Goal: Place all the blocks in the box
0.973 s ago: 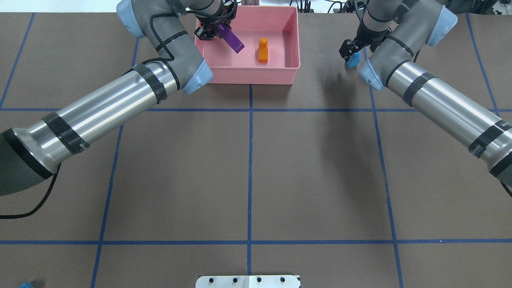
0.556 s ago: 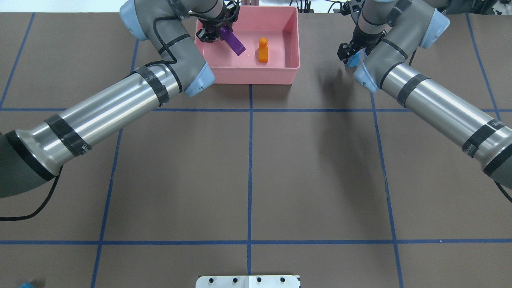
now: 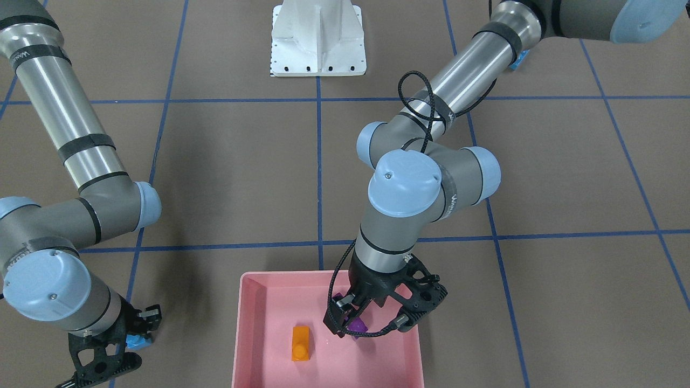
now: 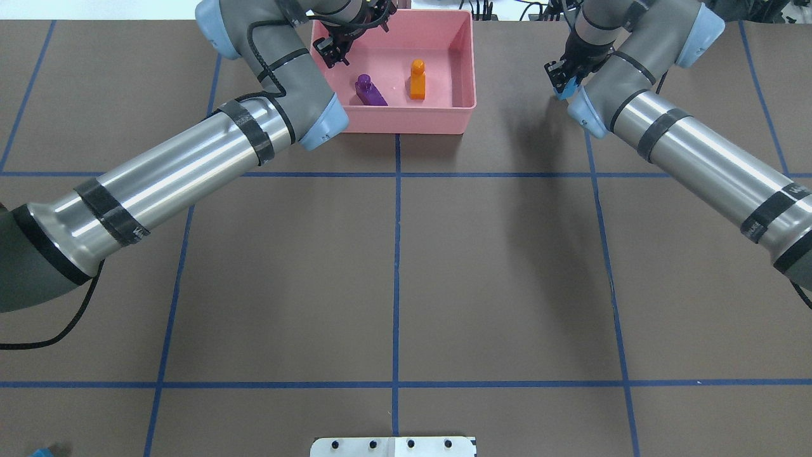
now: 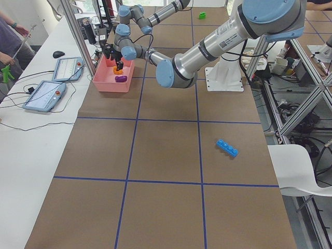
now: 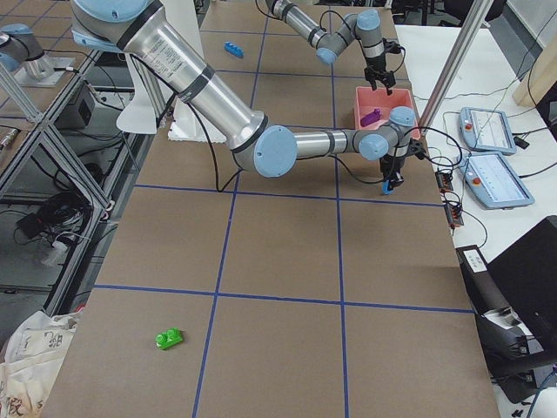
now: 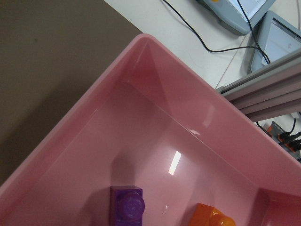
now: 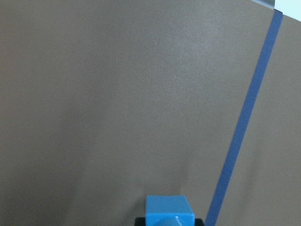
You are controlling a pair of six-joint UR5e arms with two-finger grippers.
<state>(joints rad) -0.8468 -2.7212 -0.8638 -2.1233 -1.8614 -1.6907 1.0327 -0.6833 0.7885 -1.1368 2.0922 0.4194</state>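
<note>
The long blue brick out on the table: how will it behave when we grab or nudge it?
The long blue brick looks like hard moulded plastic, so it is probably stiff and light. It lies flat along its length on the table, so it is unlikely to roll or tip. A push near one end would likely swivel it.

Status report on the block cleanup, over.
Left end effector open above box. Right end effector shut on small blue block, outside box. Purple block, orange block in box; long blue block, green block on table. No obstruction seen.
</note>
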